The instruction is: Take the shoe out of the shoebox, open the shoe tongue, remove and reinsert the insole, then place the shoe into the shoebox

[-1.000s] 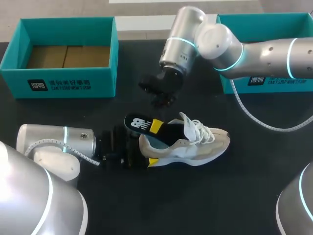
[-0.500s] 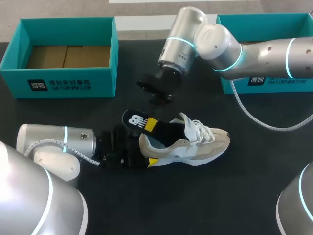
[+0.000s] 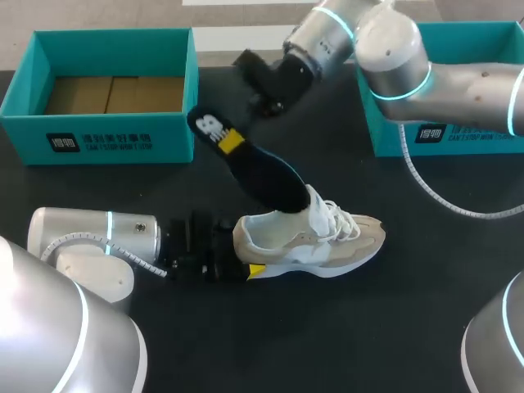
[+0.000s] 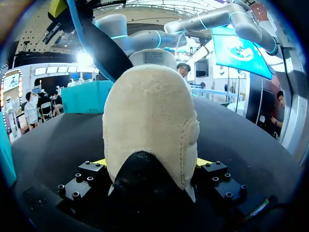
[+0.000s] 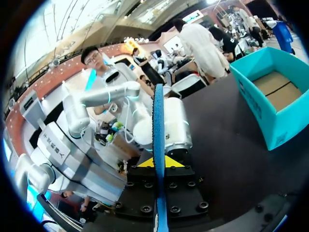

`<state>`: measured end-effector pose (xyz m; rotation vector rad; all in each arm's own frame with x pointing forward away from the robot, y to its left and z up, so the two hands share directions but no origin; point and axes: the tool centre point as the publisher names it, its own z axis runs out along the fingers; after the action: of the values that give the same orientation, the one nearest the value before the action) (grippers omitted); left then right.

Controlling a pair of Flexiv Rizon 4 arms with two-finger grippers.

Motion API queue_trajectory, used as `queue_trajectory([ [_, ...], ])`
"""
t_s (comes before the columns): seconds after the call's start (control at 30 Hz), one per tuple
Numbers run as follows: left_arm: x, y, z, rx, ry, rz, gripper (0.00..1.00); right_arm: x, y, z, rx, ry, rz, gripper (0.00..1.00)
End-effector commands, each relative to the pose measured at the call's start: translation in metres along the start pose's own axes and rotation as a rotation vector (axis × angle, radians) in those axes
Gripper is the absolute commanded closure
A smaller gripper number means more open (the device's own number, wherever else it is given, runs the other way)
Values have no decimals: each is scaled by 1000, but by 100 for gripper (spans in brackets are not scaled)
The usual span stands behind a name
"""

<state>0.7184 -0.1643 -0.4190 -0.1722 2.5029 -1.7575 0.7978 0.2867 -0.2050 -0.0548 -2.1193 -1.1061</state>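
1. Head view against a second ago: the right gripper [image 3: 232,141] has gone up and back toward the far edge, taking the insole [image 3: 266,176] with it. The insole lay low over the shoe's collar; now it slants steeply out of the shoe [image 3: 323,241], heel end high and toe end just above the opening.
2. The right gripper is clamped on the insole near its heel end. In the right wrist view its yellow tips [image 5: 157,162] sit on either side of the insole [image 5: 157,116], which is seen edge-on.
3. The shoe has not shifted. It stands on its sole on the table [image 3: 385,319], toe toward the right, with the white laces [image 3: 332,217] loose.
4. The left gripper [image 3: 244,254] has stayed put, closed on the shoe's heel. In the left wrist view the heel [image 4: 149,121] fills the space between the fingers [image 4: 99,162], hiding the rest of the shoe. The insole [image 4: 104,53] rises behind it.
5. The left box [image 3: 115,141] stands open at the far left, and the raised insole ends just beside its near corner. The right box [image 3: 467,135] stands far right, partly covered by the right arm.
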Motion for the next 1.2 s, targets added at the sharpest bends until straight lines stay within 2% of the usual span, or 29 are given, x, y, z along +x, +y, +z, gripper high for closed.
queue_trajectory([
  [0.03, 1, 0, 0, -3, 0, 0, 100, 18, 9, -17, -232, -336, 18, 100],
  [0.53, 1, 0, 0, -3, 0, 0, 100, 18, 9, -17, -232, -336, 18, 100],
  [0.6, 1, 0, 0, -3, 0, 0, 100, 24, 21, -27, -352, -357, 16, 100],
  [0.7, 1, 0, 0, -3, 0, 0, 100, 33, 37, -40, -435, -338, 55, 100],
  [0.73, 1, 0, 0, -3, 0, 0, 100, 37, 42, -45, -431, -333, 83, 100],
  [0.87, 1, 0, 0, -3, 0, 0, 100, 49, 57, -59, -561, -293, 188, 100],
  [1.07, 1, 0, 0, -3, 0, 0, 100, 67, 79, -75, -671, -256, 252, 100],
  [1.2, 1, 0, 0, -3, 0, 0, 100, 82, 92, -83, -698, -235, 279, 100],
])
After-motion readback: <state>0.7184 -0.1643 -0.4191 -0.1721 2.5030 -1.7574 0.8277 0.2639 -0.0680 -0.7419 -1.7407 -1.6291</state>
